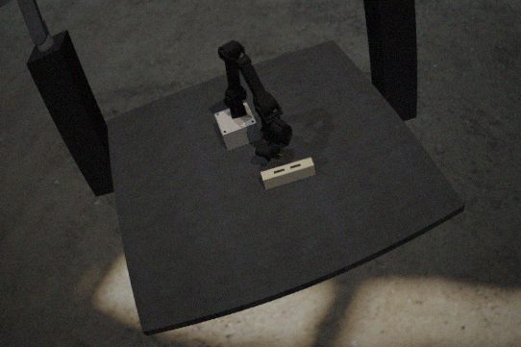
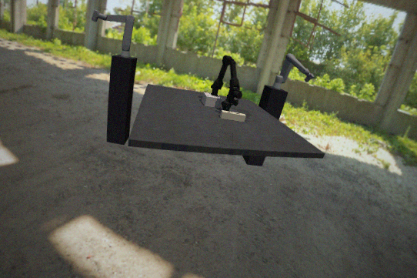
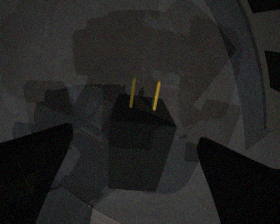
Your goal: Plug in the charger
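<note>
The black two-prong charger (image 3: 135,160) stands between the spread fingers in the wrist view, touching neither, with its two gold prongs pointing to the top of that view. In the top view it is mostly hidden by the arm. My gripper (image 3: 138,137) (image 1: 270,154) (image 2: 226,107) is open and low over the table, with nothing held. The cream power strip (image 1: 288,178) (image 2: 233,117) (image 3: 271,35) lies just in front of the gripper. Its two dark outlet slots face up. In the wrist view it is cut off at the right edge.
The arm's white base box (image 1: 236,140) (image 2: 210,100) stands behind the gripper on the dark table (image 1: 202,242) (image 2: 173,132). Two black pillars with grey arms stand beyond the table's sides, the left pillar (image 1: 69,117) and the right pillar (image 1: 391,26).
</note>
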You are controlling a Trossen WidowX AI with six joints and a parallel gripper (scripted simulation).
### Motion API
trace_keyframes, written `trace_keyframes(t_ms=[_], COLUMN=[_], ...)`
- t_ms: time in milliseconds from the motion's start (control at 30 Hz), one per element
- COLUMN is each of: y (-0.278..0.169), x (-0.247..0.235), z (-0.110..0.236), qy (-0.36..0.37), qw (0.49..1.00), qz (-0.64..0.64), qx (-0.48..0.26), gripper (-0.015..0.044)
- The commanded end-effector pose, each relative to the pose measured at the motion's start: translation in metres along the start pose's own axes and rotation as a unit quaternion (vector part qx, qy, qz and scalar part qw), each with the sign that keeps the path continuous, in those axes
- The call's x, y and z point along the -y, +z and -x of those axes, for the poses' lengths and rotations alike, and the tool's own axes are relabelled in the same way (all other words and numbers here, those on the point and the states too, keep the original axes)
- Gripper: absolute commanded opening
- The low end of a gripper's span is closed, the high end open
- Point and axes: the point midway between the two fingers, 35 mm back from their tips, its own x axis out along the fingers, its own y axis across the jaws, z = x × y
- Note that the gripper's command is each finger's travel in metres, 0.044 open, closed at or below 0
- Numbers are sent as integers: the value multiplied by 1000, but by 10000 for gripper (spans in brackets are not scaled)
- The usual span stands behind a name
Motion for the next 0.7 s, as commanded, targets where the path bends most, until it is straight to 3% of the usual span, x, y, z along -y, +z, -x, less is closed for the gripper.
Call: trace_keyframes(t_ms=[0, 133, 533, 667], y=[-2, -2, -1, -1], x=[-1, -1, -1, -1], z=[-8, -10, -7, -7], qy=[-1, -1, 1, 1], qw=[1000, 1000, 1000, 1000], qz=[-2, -2, 0, 0], qx=[-3, -3, -1, -1], gripper=[440, 440, 125, 98])
